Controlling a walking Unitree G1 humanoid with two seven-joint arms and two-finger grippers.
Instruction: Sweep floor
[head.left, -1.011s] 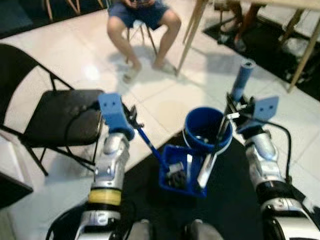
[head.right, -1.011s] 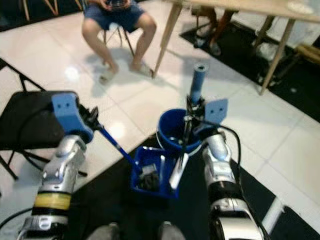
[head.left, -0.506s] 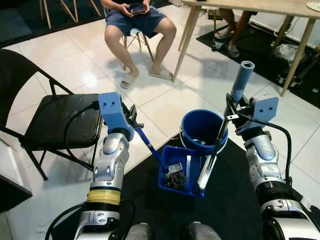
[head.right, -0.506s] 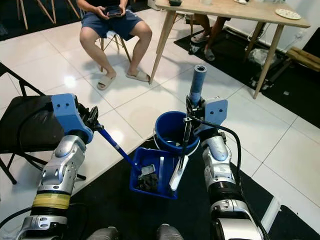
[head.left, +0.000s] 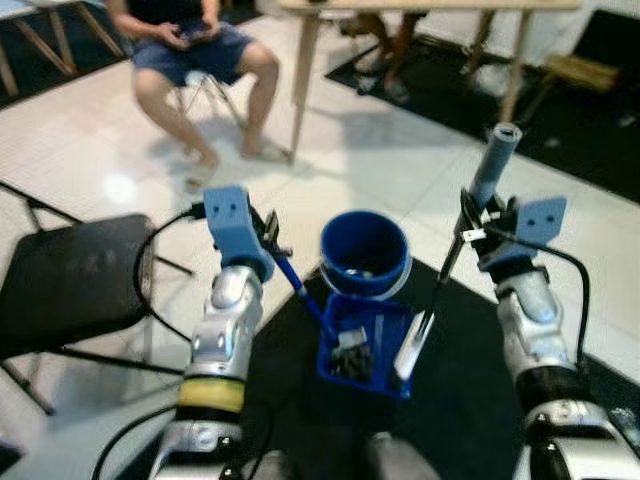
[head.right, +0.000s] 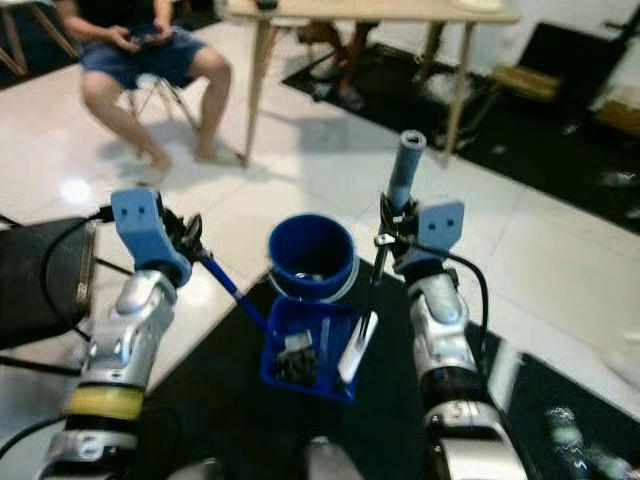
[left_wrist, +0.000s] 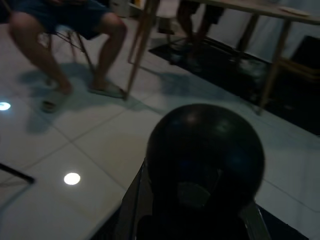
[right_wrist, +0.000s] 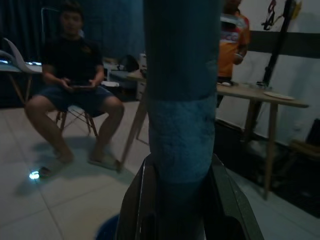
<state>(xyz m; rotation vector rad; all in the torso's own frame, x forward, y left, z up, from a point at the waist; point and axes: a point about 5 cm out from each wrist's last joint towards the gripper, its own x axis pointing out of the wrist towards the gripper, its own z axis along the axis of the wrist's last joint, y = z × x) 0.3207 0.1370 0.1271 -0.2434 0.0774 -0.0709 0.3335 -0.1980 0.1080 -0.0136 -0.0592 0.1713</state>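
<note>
A blue dustpan (head.left: 362, 346) with dark debris in it hangs low in front of me over the black mat. Its blue handle (head.left: 300, 290) rises to my left gripper (head.left: 270, 238), which is shut on it. My right gripper (head.left: 468, 228) is shut on the broom's padded blue-grey handle (head.left: 494, 164). From there a thin black shaft runs down to the white brush head (head.left: 408, 352), which is at the dustpan's right edge. In the left wrist view the handle's dark round end (left_wrist: 205, 150) blocks the fingers. In the right wrist view the broom handle (right_wrist: 182, 100) stands between the fingers.
A blue bucket (head.left: 363, 250) stands just beyond the dustpan at the edge of the black mat (head.left: 290, 400). A black folding chair (head.left: 70, 290) is on my left. Farther off a person (head.left: 190, 60) sits on a chair, next to wooden table legs (head.left: 302, 80).
The camera has swung to the right, so the chair, bucket and seated person sit further left in view. Both grippers keep their holds, and dustpan and broom stay as they were.
</note>
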